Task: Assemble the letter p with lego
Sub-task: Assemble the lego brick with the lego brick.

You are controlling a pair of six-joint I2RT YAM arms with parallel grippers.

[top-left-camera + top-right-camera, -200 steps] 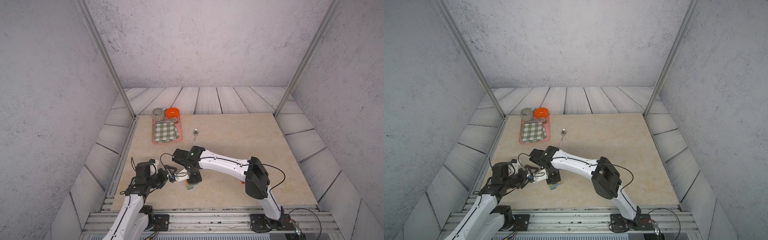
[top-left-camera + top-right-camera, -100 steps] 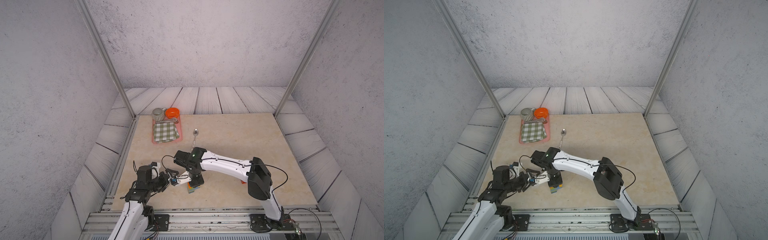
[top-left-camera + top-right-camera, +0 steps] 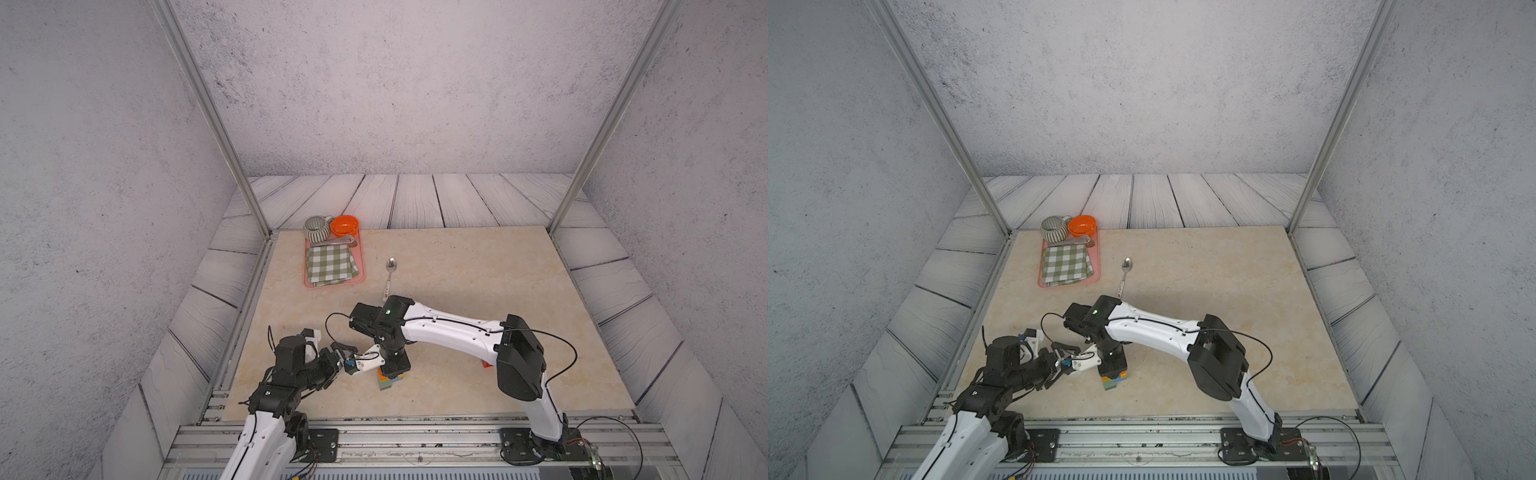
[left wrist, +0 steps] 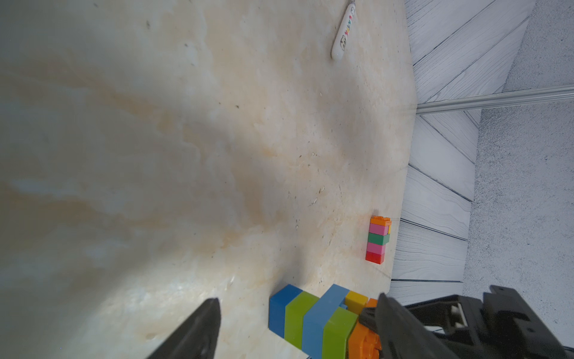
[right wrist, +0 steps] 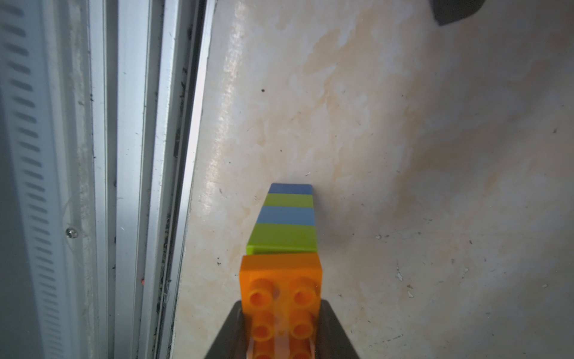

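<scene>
A lego stack of blue and lime bricks with an orange brick on top stands near the table's front left. My right gripper comes down from above and is shut on that orange brick. My left gripper is open just left of the stack. In the left wrist view its fingers stand wide on either side of the blue and lime bricks, apart from them. A second lego stack of orange, pink, green, pink and red stands further right.
A metal spoon lies behind the right arm. A pink tray at the back left holds a checked cloth, a striped mug and an orange bowl. The metal rail of the table's front edge runs close to the stack.
My left arm has drawn slightly toward the front edge and its jaws have narrowed a little. The right gripper and the stack have also moved slightly toward the front edge.
</scene>
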